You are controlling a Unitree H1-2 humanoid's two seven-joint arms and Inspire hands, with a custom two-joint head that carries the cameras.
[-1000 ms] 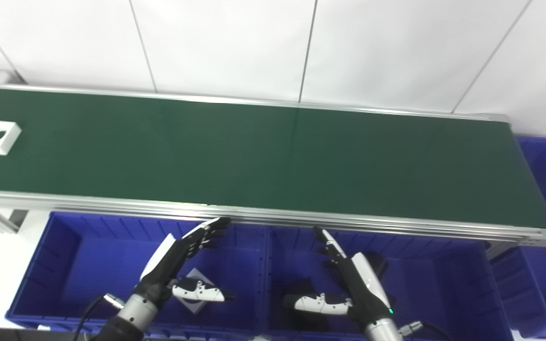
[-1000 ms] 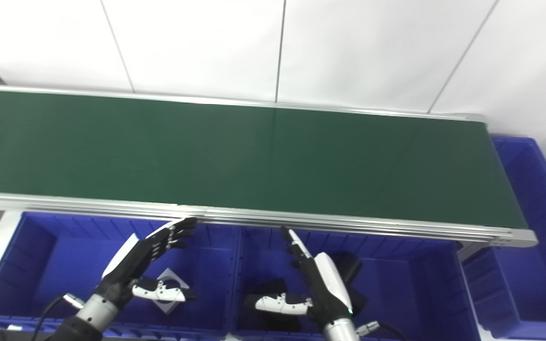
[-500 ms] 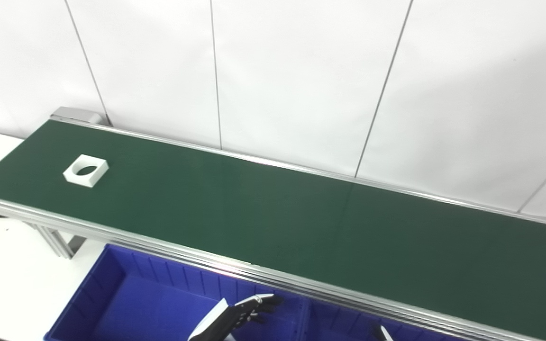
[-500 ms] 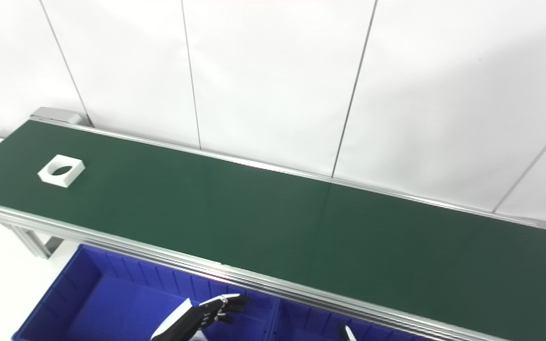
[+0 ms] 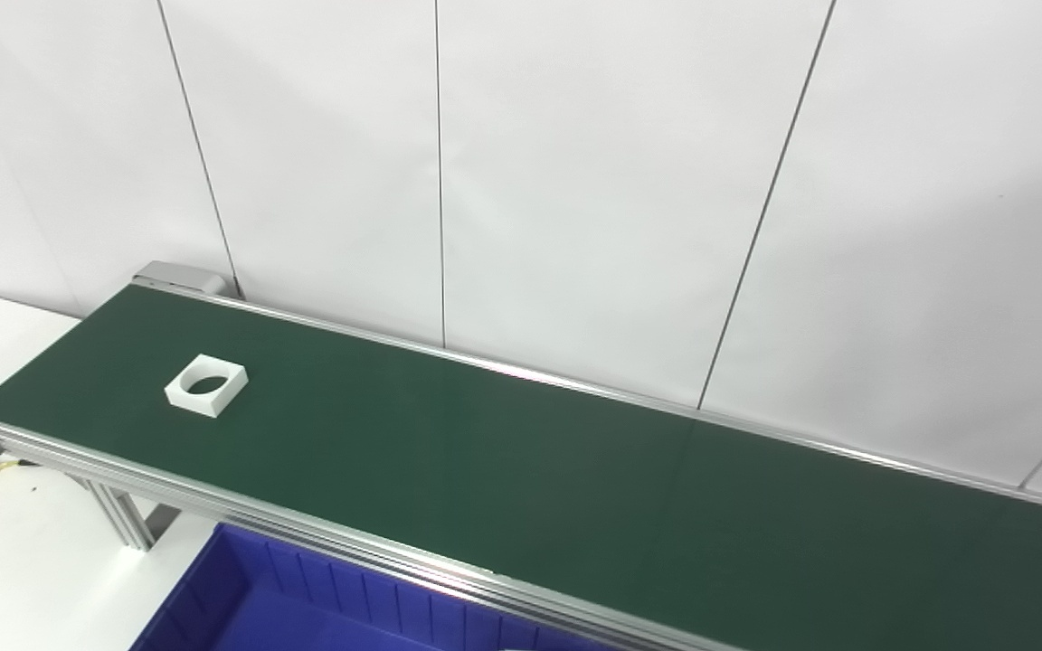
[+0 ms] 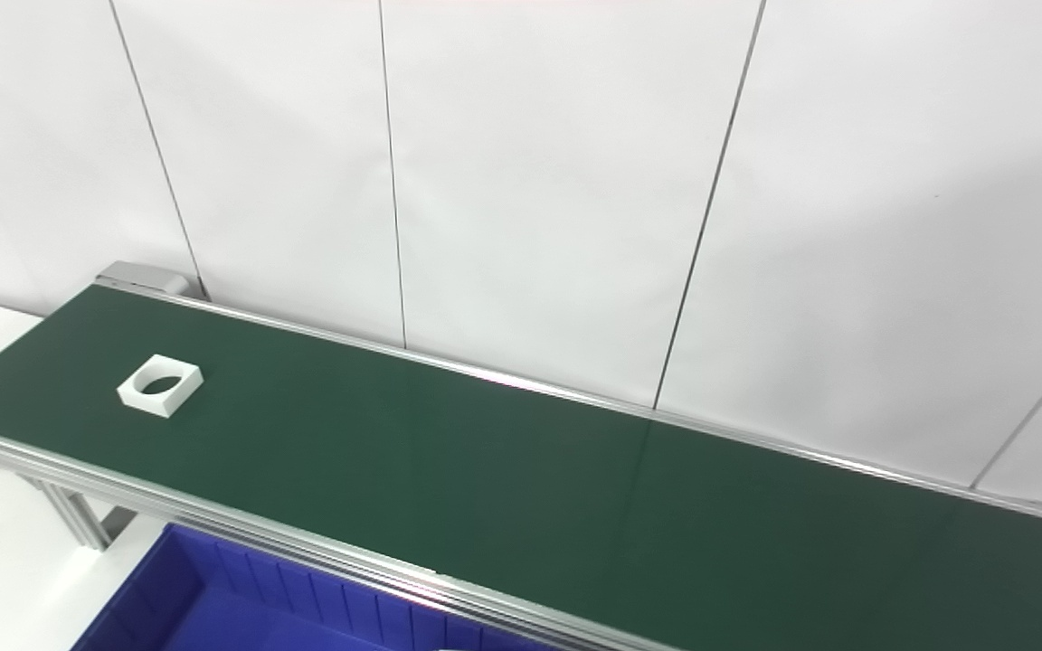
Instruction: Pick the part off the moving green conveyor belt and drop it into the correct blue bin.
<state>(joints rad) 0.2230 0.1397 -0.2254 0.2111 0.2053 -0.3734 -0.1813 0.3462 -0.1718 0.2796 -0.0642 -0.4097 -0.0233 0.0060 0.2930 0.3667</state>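
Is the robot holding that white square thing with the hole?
No. The white part lies alone on the green belt, with no robot hand in view, so what the hands hold cannot be told.

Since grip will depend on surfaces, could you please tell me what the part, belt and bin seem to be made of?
Part: seemingly plastic, matte white, uniform colour, crisp edges around a round hole.
Belt: likely rubber or PVC, dull green with a faint sheen; silver metal rails.
Bin: probably moulded plastic, glossy blue, ribbed wall.
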